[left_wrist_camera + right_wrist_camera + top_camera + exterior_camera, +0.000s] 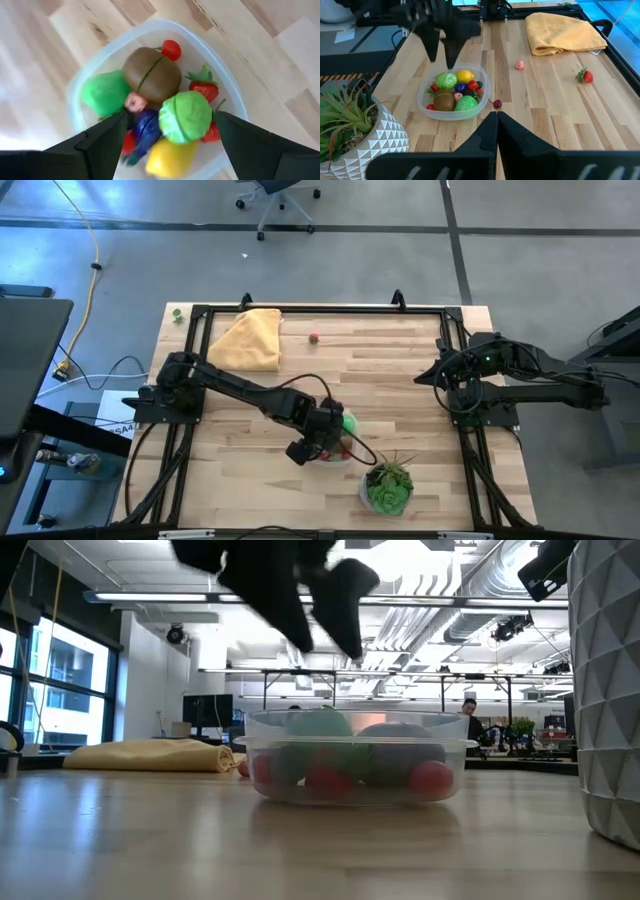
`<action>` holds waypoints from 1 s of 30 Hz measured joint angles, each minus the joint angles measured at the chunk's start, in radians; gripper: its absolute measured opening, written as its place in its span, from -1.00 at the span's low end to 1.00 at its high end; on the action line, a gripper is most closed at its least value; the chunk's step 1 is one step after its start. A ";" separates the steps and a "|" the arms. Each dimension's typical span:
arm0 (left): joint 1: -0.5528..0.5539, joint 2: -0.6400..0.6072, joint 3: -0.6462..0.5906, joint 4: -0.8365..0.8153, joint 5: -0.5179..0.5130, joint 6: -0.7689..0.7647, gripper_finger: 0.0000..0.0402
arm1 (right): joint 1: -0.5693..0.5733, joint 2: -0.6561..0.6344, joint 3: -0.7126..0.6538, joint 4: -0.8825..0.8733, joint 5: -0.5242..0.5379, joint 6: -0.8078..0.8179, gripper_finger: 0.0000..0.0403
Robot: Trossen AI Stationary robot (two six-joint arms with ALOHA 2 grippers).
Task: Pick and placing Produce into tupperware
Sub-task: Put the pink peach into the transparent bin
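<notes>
left gripper: hangs just above the tub, fingers pointing down, spread apart, pinching nothing; in its own wrist view the two dark fingers frame the tub contents.
right gripper: parked at the right edge of the table, well apart from the tub; fingers pressed together, nothing between them.
tub: clear shallow container on the wood table, near the front, just beside the plant pot; upright, lid off.
produce in tub: brown kiwi, bright green pear, green cabbage, yellow lemon, purple piece, strawberry, small red tomato; all piled together, touching.
low view: tub shows red and green pieces through its wall, dark fingers above it.
loose produce: a small dark red piece on the table just beside the tub; a pink piece farther off, between tub and cloth; a strawberry well apart, near the table edge; a small green piece at the far left corner, outside the frame.
cloth: yellow, folded, at the far left of the table.
plant: green, in the white faceted pot at the front edge.
background: a person stands far off in the room behind the table.
</notes>
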 joint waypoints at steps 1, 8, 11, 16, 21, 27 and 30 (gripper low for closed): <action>0.005 -0.002 0.026 -0.030 -0.011 0.003 0.50 | 0.000 0.000 0.000 0.000 0.000 -0.001 -1.00; 0.060 -0.037 0.208 -0.268 -0.016 0.071 0.50 | 0.000 0.000 0.000 0.000 0.000 0.000 -1.00; 0.098 -0.074 0.229 -0.292 -0.015 0.079 0.50 | 0.000 0.000 0.000 0.000 0.000 -0.001 -1.00; 0.176 -0.135 0.215 -0.368 -0.016 0.089 0.50 | 0.000 0.000 0.000 0.000 -0.001 0.000 -1.00; 0.272 -0.163 0.110 -0.381 0.007 0.110 0.49 | 0.000 0.000 0.000 0.000 0.000 0.000 -1.00; 0.412 -0.220 -0.165 -0.177 0.195 0.185 0.36 | 0.000 0.000 0.000 -0.001 0.000 -0.001 -1.00; 0.477 -0.245 -0.283 -0.036 0.283 0.204 0.28 | 0.000 0.000 0.000 -0.001 0.000 0.000 -1.00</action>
